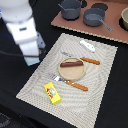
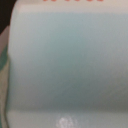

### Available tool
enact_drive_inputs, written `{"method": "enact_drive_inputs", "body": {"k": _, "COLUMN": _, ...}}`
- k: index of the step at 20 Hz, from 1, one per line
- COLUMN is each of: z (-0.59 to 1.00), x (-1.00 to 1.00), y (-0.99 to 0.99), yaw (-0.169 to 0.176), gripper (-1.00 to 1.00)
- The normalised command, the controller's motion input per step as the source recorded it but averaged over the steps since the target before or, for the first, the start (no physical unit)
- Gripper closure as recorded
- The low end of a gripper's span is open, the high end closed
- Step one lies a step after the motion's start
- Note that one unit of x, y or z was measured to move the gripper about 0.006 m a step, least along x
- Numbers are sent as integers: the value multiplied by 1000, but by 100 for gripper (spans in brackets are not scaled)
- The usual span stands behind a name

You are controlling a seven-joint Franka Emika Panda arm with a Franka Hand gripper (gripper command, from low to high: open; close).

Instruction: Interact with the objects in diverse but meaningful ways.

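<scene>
1. The pale blue cup-like container (image 2: 65, 65) fills the wrist view, a smooth blurred wall pressed right up against the claw; likely light, rigid plastic and slick, best pinched across its rim or wall.
2. In the exterior view only the white arm shows; whether the claw is clenched or released I cannot tell (the cup hides its fingers).
3. Near the claw, towards the exterior view's right, a dark red-brown sausage (image 1: 71, 63) lies on a round tan plate (image 1: 71, 75).
4. Below that sits a yellow rectangular packet with red mark (image 1: 52, 93); farther off, a small white oblong piece (image 1: 87, 46).
5. All rest on a woven beige placemat (image 1: 35, 85).
</scene>
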Motion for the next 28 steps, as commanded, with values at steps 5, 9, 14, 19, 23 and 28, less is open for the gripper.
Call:
{"method": "enact_drive_inputs", "body": {"k": 5, "z": 348, "x": 714, "y": 502, "yaw": 0, "gripper": 100}}
{"method": "enact_drive_inputs", "body": {"k": 9, "z": 42, "x": 779, "y": 392, "yaw": 0, "gripper": 100}}
{"method": "enact_drive_inputs", "body": {"k": 14, "z": 1, "x": 597, "y": 603, "yaw": 0, "gripper": 100}}
{"method": "enact_drive_inputs", "body": {"k": 19, "z": 3, "x": 349, "y": 802, "yaw": 13, "gripper": 100}}
{"method": "enact_drive_inputs", "body": {"k": 23, "z": 1, "x": 194, "y": 911, "yaw": 1, "gripper": 100}}
{"method": "enact_drive_inputs", "body": {"k": 28, "z": -39, "x": 399, "y": 703, "yaw": 9, "gripper": 100}}
